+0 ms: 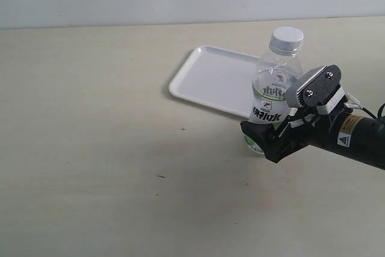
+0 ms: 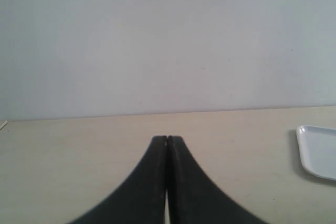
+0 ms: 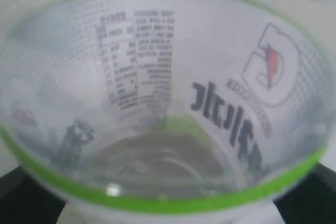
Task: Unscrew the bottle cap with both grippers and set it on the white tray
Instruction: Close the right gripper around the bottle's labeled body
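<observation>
- Exterior view shows the bottle (image 1: 274,91) upright on the table (image 1: 90,148), with the bottle cap (image 1: 286,39) on its neck, so nothing is unscrewed yet.
- The right gripper (image 1: 267,139) has its jaws spread wide around the bottle's lower body. The right wrist view is too blurred to tell whether they press on it.
- The left gripper (image 2: 167,139) has its fingers together on nothing, and the bottle is not in its view.
- Left to do, I judge: clamp the bottle, bring the left gripper to the cap, twist it off and carry it over.
- The white tray (image 1: 210,76) lies empty just behind the bottle, toward the left, its low rim close by. Bare table spreads left of the bottle, and the space above the cap is free.
</observation>
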